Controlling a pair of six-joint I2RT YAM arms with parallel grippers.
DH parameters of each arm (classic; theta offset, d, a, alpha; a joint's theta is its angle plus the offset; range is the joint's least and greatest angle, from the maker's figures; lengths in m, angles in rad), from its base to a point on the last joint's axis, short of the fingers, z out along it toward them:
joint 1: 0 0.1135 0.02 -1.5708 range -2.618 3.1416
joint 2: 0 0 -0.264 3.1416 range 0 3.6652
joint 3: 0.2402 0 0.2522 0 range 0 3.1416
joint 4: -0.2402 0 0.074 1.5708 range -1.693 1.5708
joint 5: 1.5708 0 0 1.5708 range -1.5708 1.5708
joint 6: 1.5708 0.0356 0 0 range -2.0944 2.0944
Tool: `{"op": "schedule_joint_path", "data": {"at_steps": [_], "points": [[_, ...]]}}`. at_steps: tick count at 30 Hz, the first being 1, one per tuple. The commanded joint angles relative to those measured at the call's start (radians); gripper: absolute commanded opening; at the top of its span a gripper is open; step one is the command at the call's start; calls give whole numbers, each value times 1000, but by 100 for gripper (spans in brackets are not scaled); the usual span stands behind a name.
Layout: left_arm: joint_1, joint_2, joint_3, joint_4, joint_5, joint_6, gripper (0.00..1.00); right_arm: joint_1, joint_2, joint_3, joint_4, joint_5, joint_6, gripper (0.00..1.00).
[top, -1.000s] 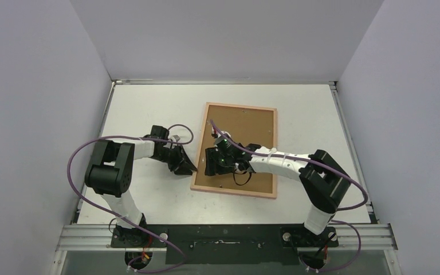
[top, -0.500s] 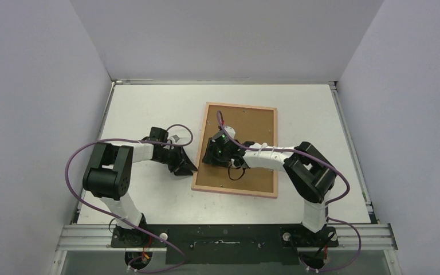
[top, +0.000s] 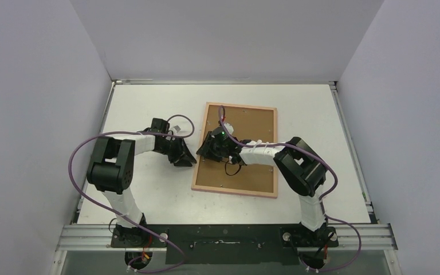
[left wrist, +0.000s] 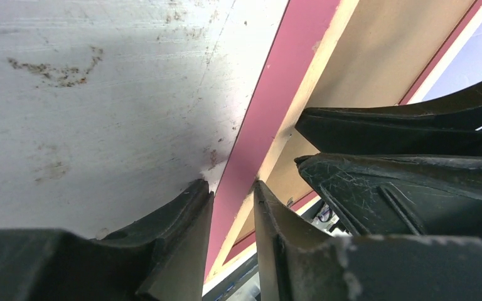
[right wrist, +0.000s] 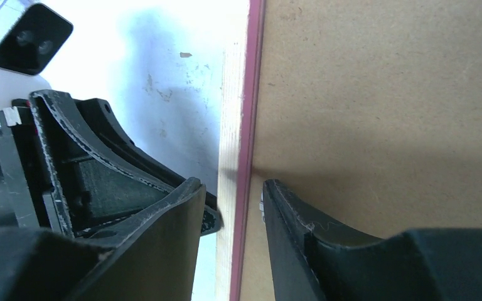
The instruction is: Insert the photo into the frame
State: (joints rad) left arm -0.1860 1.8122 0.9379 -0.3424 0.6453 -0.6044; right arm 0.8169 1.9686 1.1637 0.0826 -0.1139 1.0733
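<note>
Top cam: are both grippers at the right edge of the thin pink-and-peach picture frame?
No, the left gripper and the right gripper both sit at the left edge of the thin pink-and-peach picture frame.

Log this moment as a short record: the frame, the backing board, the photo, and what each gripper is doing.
frame: lying back up on the table, pale rim showing
backing board: brown, lying within the frame's rim
photo: not visible in any view
left gripper: at the frame's left rail, one finger on each side; grip unclear
right gripper: open, straddling that rail, one finger over the backing board, the other over the table
</note>
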Motion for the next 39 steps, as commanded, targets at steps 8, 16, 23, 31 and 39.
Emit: {"op": "schedule_joint_path", "data": {"at_steps": [8,16,23,31,39], "points": [[5,31,-27,46,38,14,25,-2,52,-10,49,-74,74,41],[5,36,-24,39,31,12,24,-10,53,-25,38,-113,91,41],[6,41,-24,26,20,17,23,-12,1,4,-59,-29,-1,40],[6,44,-14,7,2,22,22,-6,-38,3,-127,25,-70,39],[6,48,-13,6,2,25,21,4,46,28,-32,-119,-41,37]]}}
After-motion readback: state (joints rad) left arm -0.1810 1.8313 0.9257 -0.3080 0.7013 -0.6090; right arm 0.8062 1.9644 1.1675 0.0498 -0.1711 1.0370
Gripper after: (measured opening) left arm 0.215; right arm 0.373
